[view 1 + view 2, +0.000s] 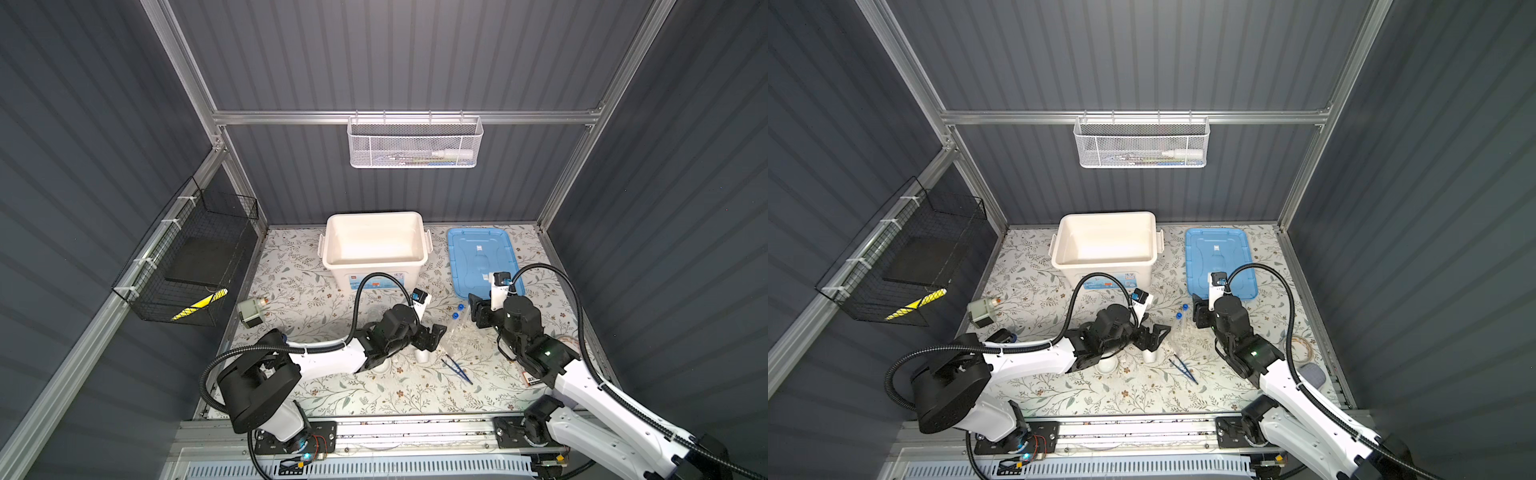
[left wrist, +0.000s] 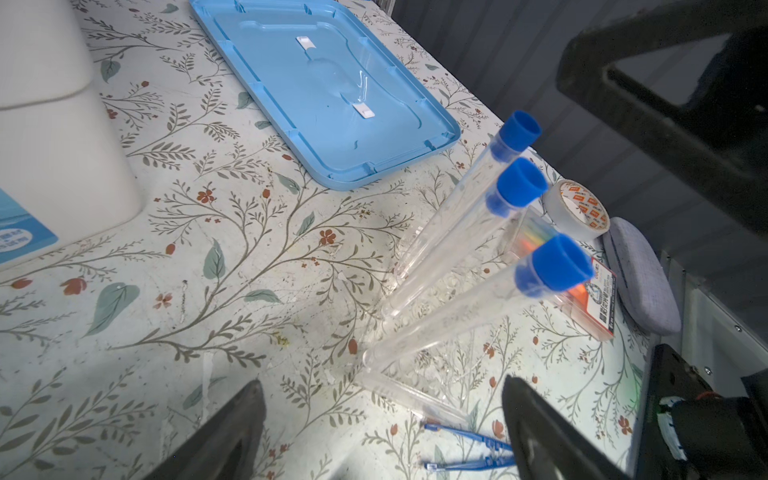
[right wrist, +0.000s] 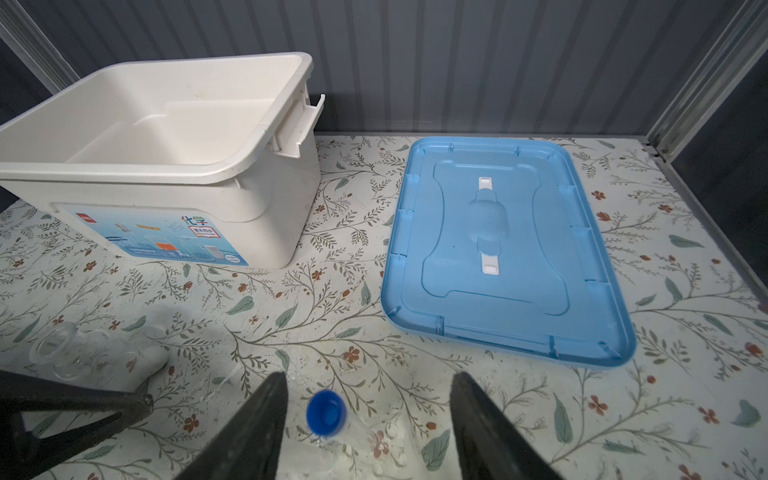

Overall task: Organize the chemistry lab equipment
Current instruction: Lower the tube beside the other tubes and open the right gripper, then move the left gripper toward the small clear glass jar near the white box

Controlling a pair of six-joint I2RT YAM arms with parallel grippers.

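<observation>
Three clear blue-capped test tubes (image 2: 457, 232) stand tilted in the clear rack (image 2: 415, 395) at mid-table. My left gripper (image 2: 382, 415) is open just beside the rack's base and holds nothing. My right gripper (image 3: 368, 386) is open over the rack, with one tube's blue cap (image 3: 326, 413) well below its fingers. Blue tweezers (image 1: 457, 368) lie in front of the rack. A small white cup (image 1: 423, 356) stands under the left gripper (image 1: 436, 334), and the white mortar bowl (image 1: 383, 365) shows beneath that arm. The glass flask (image 3: 66, 353) lies near the bin. The pestle is hidden.
An open white bin (image 1: 374, 216) stands at the back, with its blue lid (image 1: 478, 257) flat to its right. A tape roll (image 2: 577, 208), a highlighter pack (image 2: 590, 299) and a grey case (image 2: 640, 270) lie along the right edge. A grey box (image 1: 251, 311) sits at the left.
</observation>
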